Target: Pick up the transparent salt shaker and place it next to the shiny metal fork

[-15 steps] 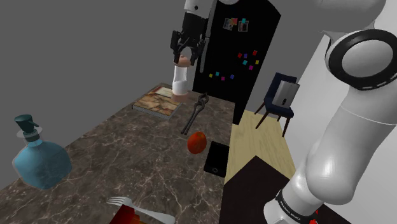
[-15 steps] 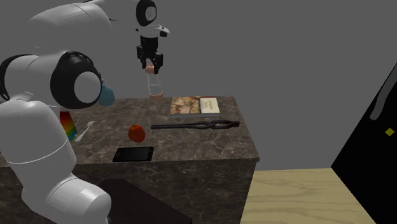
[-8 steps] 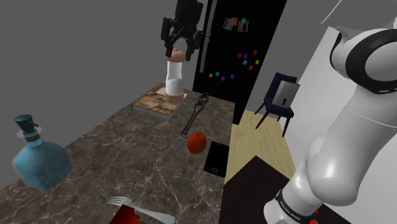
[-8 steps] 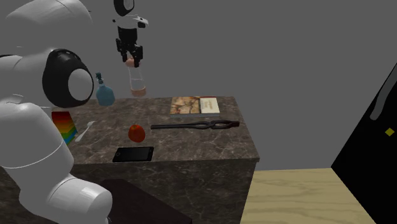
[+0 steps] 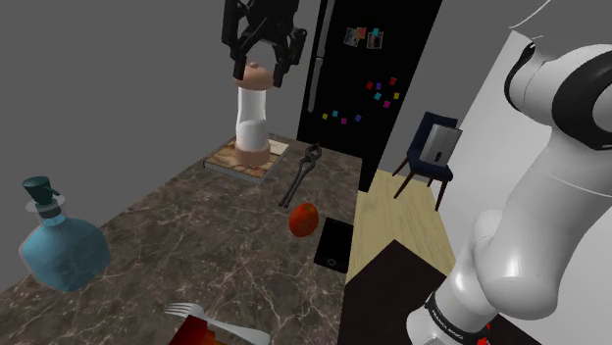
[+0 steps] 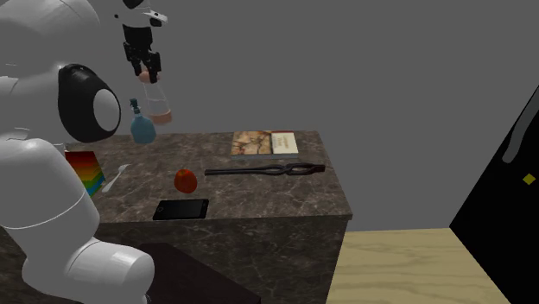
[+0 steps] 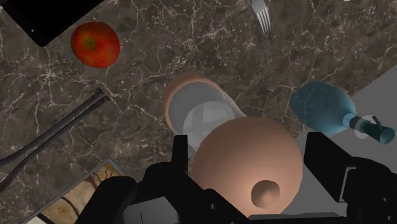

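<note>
I hold the shaker [image 5: 252,123] clamped in my pincer [image 5: 261,71], high over the counter [image 5: 177,245]; placing it beside the fork [image 7: 262,15], far below the pincer, is not yet done.

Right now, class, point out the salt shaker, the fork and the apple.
salt shaker [image 5: 252,118], shoulder view, middle of its body
fork [image 7: 261,14], wrist view, its tines
apple [image 5: 304,219], shoulder view, centre of its skin

fruit [image 5: 304,219] between phone [image 5: 334,245] and tongs [image 5: 302,173] — fork [image 5: 230,328] apart

Glossy white rounded arm [image 5: 530,216] with black ring joints, ending in an all-black two-finger hand [image 5: 258,69]
</note>
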